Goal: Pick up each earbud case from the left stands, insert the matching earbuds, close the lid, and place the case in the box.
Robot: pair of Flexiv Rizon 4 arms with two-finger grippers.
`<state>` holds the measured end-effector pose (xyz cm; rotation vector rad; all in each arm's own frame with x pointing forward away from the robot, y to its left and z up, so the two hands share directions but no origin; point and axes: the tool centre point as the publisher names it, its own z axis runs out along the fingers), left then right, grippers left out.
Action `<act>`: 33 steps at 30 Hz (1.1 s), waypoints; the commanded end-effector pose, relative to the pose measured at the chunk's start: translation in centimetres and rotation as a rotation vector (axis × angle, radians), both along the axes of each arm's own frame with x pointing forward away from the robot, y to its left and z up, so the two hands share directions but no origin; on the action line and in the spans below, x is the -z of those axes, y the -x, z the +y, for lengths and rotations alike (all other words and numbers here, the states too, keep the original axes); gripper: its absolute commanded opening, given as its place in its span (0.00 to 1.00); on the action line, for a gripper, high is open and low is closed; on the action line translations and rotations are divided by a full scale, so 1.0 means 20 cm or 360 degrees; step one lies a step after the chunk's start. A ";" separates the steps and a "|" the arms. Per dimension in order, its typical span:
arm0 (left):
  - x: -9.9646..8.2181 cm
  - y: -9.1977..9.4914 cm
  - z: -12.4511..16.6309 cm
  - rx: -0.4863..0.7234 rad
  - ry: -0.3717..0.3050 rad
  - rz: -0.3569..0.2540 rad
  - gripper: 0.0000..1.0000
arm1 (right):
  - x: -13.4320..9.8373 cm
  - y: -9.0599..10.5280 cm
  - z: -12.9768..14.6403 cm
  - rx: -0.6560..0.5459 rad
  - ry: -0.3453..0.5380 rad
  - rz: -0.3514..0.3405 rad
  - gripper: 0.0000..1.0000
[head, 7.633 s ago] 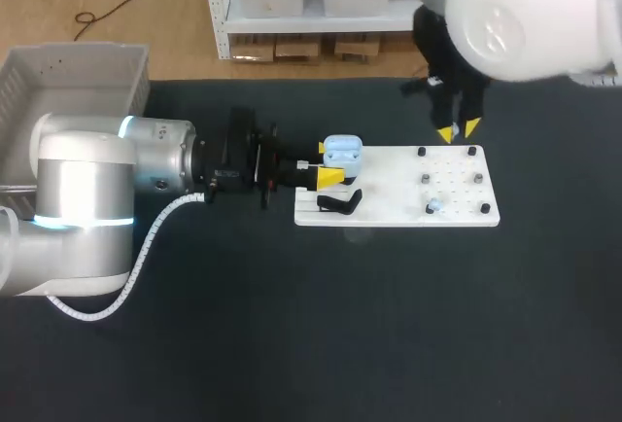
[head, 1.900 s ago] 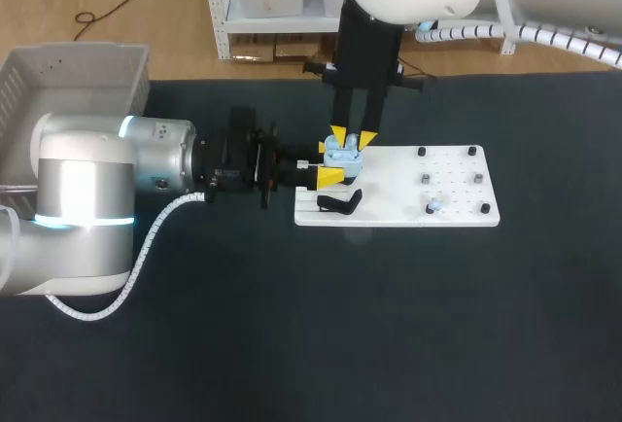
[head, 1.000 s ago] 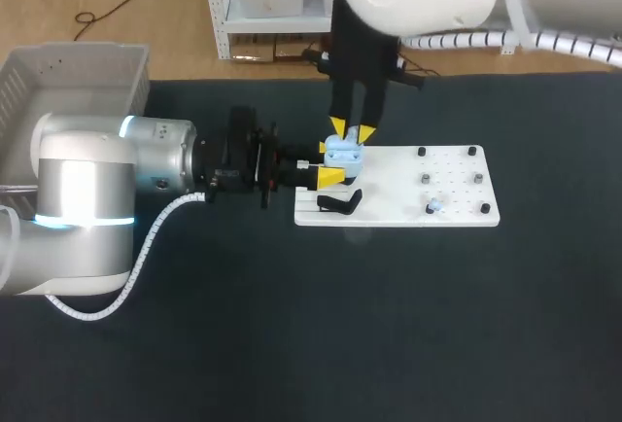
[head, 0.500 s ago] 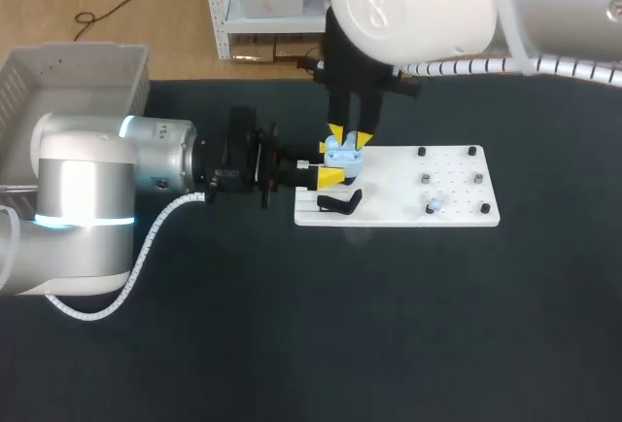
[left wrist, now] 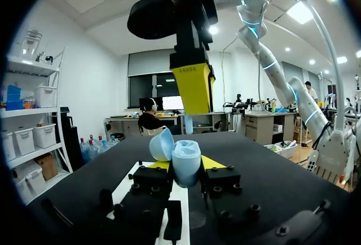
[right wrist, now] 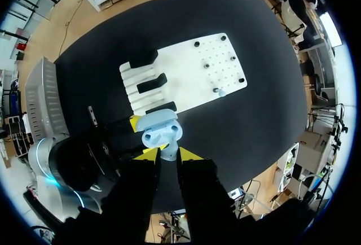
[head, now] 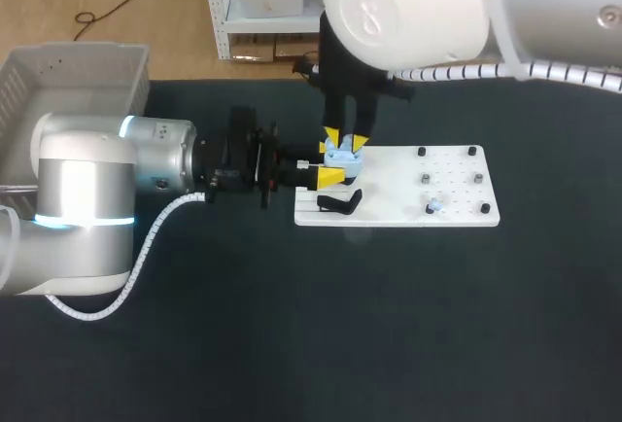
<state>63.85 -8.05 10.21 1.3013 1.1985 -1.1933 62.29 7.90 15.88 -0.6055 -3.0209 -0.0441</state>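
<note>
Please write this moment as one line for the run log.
left fingers: shut on earbud case, lid open | right fingers: shut on earbud, right above case | other earbud: on white board

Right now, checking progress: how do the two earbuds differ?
The held earbud is pinched in the right gripper; the board earbud stands free on the white board. The held earbud hangs over the open case; the board earbud lies apart from it. Both are light blue.

Black table point(head: 321, 344) — matte, plain, evenly lit
</note>
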 end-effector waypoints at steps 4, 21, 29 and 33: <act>0.00 0.00 0.00 0.0000 -0.0001 0.0000 0.00 | 0.01 0.00 0.01 -0.0002 -0.0006 0.0007 0.00; 0.00 0.00 0.00 0.0000 -0.0001 0.0000 0.00 | 0.06 -0.02 0.01 -0.0003 0.0000 0.0035 0.00; 0.00 0.00 0.00 0.0000 -0.0001 0.0000 0.00 | 0.07 -0.03 0.00 -0.0001 0.0012 0.0042 0.00; 0.00 0.00 0.00 0.0000 -0.0001 0.0000 0.00 | 0.07 -0.04 0.00 0.0001 0.0018 0.0046 0.00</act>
